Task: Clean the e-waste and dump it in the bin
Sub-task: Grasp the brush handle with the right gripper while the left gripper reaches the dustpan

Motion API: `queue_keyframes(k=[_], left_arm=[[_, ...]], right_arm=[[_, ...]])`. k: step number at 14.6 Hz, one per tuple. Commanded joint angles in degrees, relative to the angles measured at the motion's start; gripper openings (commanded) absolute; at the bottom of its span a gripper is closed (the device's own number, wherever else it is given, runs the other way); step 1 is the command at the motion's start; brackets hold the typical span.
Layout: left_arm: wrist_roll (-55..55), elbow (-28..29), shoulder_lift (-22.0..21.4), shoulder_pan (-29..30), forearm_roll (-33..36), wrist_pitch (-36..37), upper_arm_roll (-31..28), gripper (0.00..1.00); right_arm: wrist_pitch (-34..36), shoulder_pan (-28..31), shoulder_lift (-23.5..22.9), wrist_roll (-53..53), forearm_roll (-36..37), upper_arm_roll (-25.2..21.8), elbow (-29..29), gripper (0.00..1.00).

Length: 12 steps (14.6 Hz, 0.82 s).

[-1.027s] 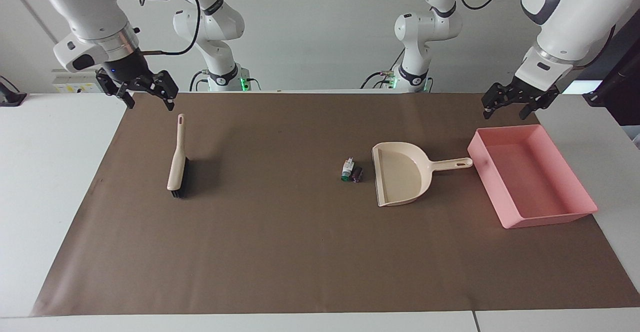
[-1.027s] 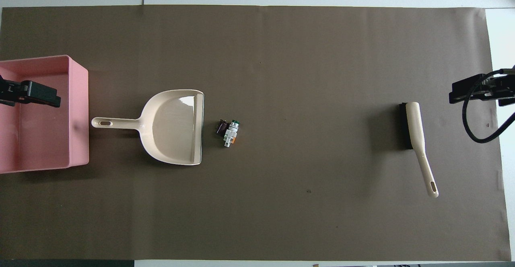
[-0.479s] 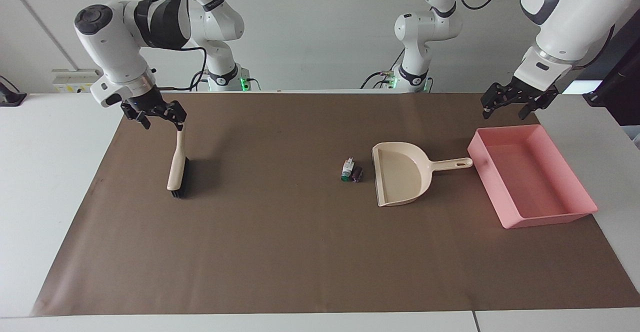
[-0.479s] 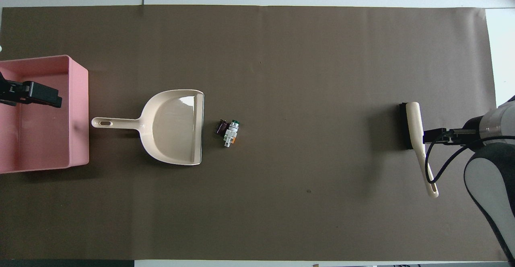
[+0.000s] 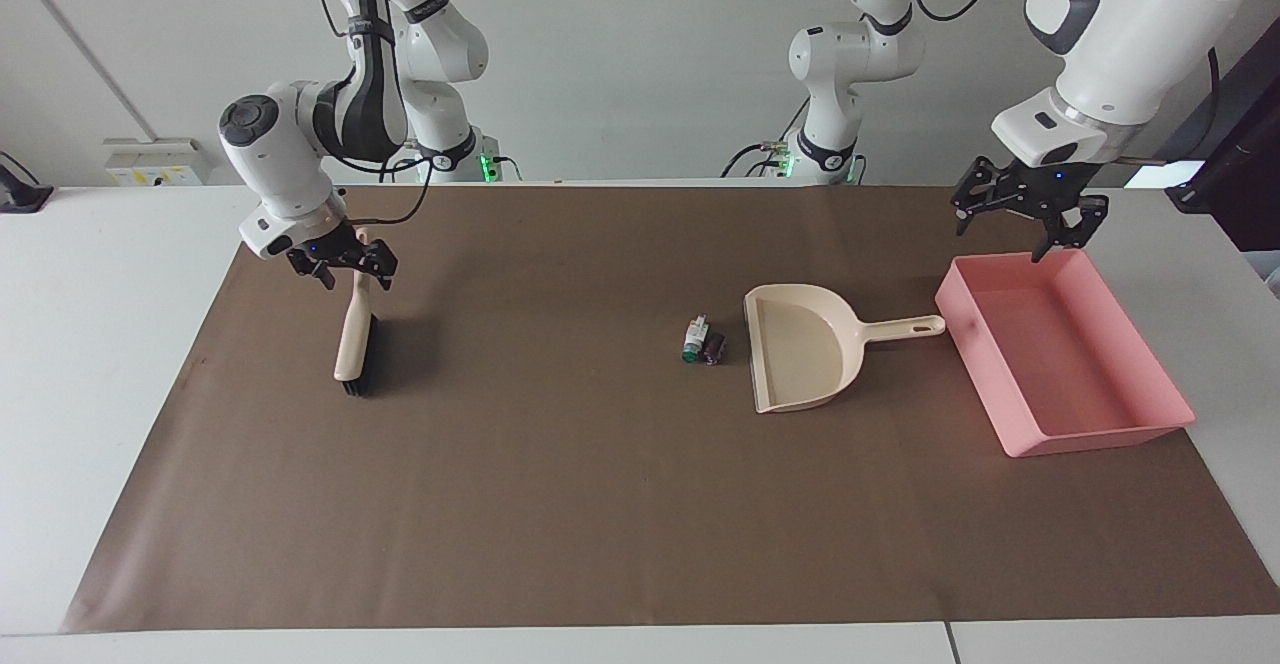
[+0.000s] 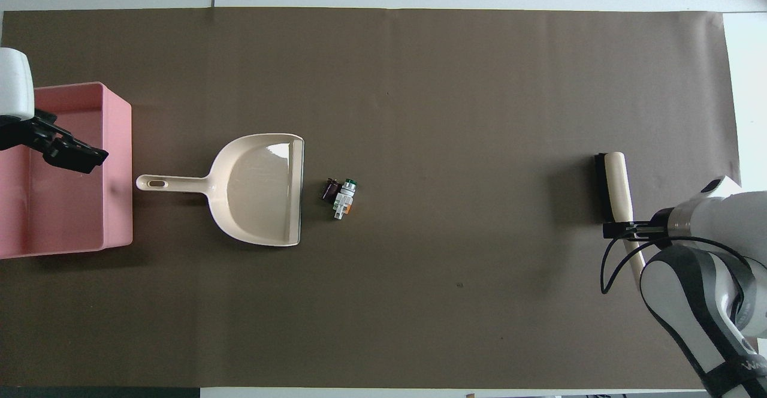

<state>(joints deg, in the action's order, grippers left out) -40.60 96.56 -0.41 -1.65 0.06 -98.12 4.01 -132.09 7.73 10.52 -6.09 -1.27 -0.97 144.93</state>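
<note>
The e-waste [image 5: 703, 341] [image 6: 340, 194] is two tiny cylinders lying together mid-mat, one white with green and orange marks, one dark. The beige dustpan [image 5: 805, 349] [image 6: 257, 188] lies beside them, its mouth toward them and its handle toward the pink bin [image 5: 1100, 437] [image 6: 118, 170] at the left arm's end. A beige brush [image 5: 352, 339] [image 6: 614, 185] with black bristles lies at the right arm's end. My right gripper [image 5: 345, 269] [image 6: 626, 229] is low and open, its fingers on either side of the brush handle. My left gripper [image 5: 1015, 234] [image 6: 72, 152] hangs open over the bin's edge, holding nothing.
A brown mat [image 5: 560, 504] covers most of the white table [image 5: 110, 344]. Bare mat stretches between the brush and the e-waste, and along the side farthest from the robots.
The right arm has swung down from above the mat's corner, so its gripper now straddles the brush handle. The left gripper has turned and shifted slightly over the bin.
</note>
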Motion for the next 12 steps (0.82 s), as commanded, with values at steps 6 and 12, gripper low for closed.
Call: queue_keyframes(k=[6, 12], left_arm=[[-28.7, 13.6, 0.8, -5.5, 10.3, -13.7, -0.2, 0.97], [-26.4, 22.5, 2.6, -9.7, 20.1, -21.2, -0.2, 0.94]], right_arm=[[0.1, 1.4, 0.6, -3.8, -1.3, 0.4, 1.1, 0.75], [3.8, 0.8, 0.1, -2.8, -1.5, 0.4, -1.3, 0.0]])
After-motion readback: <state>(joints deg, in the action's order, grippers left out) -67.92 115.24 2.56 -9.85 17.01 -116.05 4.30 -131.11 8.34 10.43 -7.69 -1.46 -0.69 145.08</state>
